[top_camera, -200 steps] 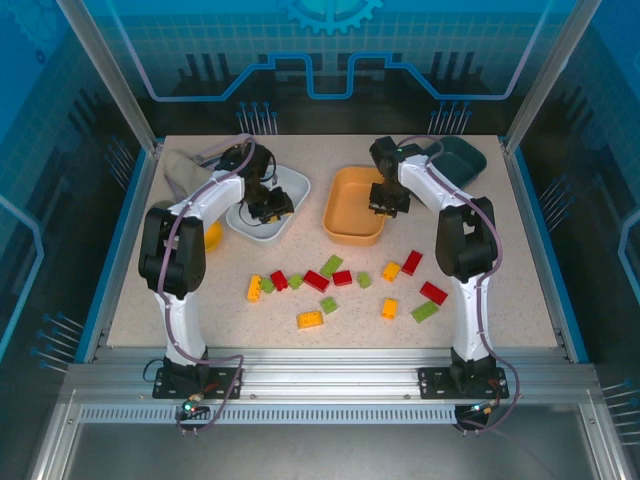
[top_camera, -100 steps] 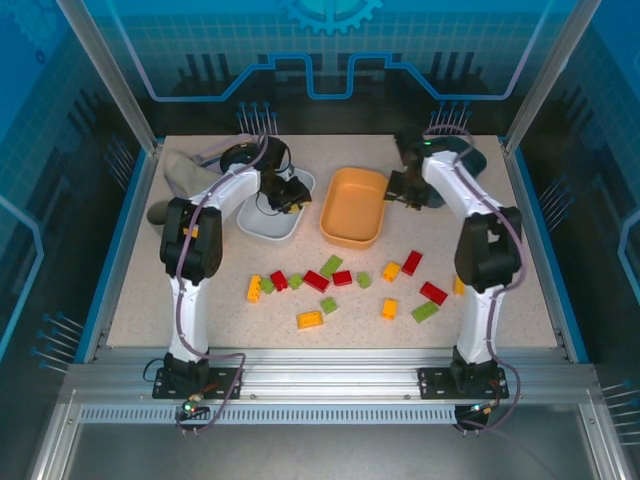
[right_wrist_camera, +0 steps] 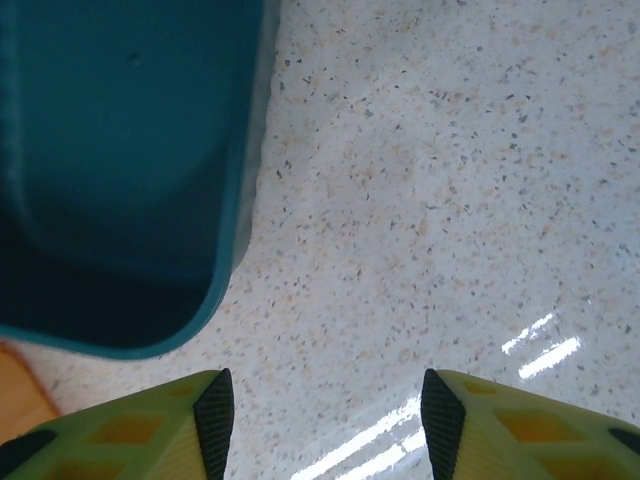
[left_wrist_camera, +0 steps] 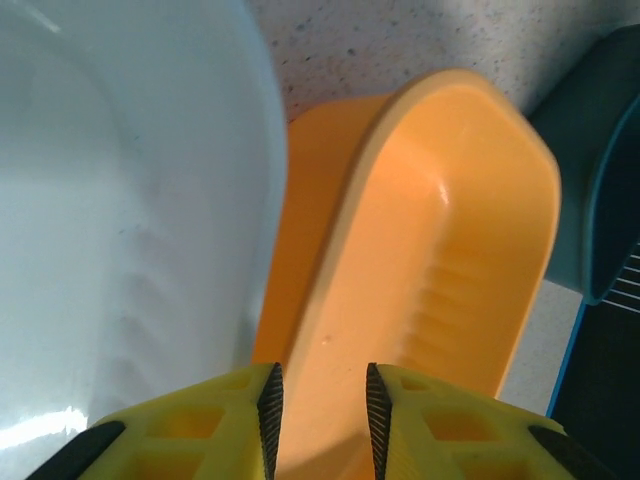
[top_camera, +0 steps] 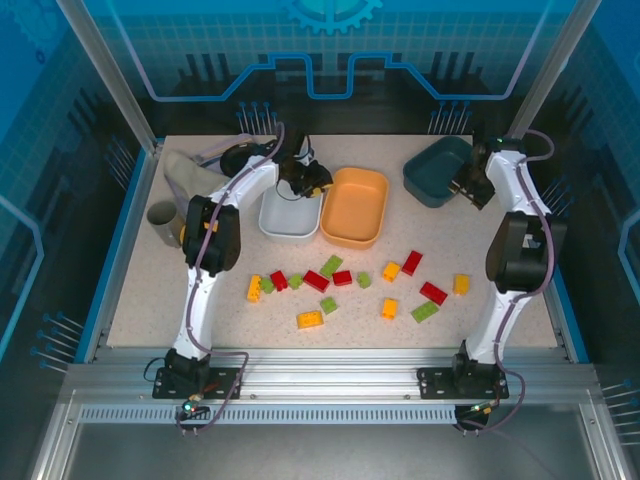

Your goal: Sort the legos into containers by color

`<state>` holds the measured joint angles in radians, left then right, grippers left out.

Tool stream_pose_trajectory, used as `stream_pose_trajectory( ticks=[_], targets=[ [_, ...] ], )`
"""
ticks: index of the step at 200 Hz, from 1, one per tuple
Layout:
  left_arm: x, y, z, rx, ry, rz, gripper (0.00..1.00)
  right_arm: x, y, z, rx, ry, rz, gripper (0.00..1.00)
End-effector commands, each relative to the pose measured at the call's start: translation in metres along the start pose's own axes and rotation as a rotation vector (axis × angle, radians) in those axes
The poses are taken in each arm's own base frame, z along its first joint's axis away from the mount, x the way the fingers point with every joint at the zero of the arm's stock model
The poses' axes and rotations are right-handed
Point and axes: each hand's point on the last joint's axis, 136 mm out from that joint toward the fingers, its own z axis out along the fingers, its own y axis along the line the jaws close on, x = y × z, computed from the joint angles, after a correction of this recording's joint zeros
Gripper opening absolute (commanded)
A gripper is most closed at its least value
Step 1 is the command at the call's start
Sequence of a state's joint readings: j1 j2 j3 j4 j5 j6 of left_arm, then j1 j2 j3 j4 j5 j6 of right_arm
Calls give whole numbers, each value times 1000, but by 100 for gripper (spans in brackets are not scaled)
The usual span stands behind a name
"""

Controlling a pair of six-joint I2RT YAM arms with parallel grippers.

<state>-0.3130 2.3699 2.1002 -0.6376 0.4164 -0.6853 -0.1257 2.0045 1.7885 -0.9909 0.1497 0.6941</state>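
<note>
Left pincer [left_wrist_camera: 320, 400] is partly open between white tray [top_camera: 287, 216] and orange tray [top_camera: 355, 208], holding nothing; right pincer [right_wrist_camera: 327, 410] gapes empty beside teal tray [top_camera: 435, 172]. Legos [top_camera: 316, 281] lie mixed, close together on desk [top_camera: 140, 290]; one grasp may catch two colours.

Orange tray [left_wrist_camera: 470, 250] glossy plastic; table [right_wrist_camera: 450, 200] speckled, shiny.

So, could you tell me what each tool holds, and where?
Left tool: partly open and empty, by the white tray at its rim. Right tool: open, holding nothing.

White arms [top_camera: 196, 300] with black joints [top_camera: 208, 232] and purple cables [top_camera: 180, 330] carry yellow fingers [left_wrist_camera: 200, 440] with black pads [left_wrist_camera: 268, 400].
</note>
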Motion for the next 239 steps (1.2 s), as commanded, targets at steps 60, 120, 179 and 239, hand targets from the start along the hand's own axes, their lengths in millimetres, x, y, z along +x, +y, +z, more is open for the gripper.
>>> stream_pose_trajectory(
  ticks=[60,120,179,239],
  targets=[
    [-1,-37,-69,28,-115,45,49,-18,19,45,-6,79,-38,55],
    [47,-12,-111,-17,-127,49,51,-21,14,69,57,112,-77,37],
    [82,19,-121,-66,-98,42,51,-21,-27,56,207,71,-177,12],
    [87,31,-117,-94,-86,48,51,21,-53,29,271,76,-357,0]
  ],
)
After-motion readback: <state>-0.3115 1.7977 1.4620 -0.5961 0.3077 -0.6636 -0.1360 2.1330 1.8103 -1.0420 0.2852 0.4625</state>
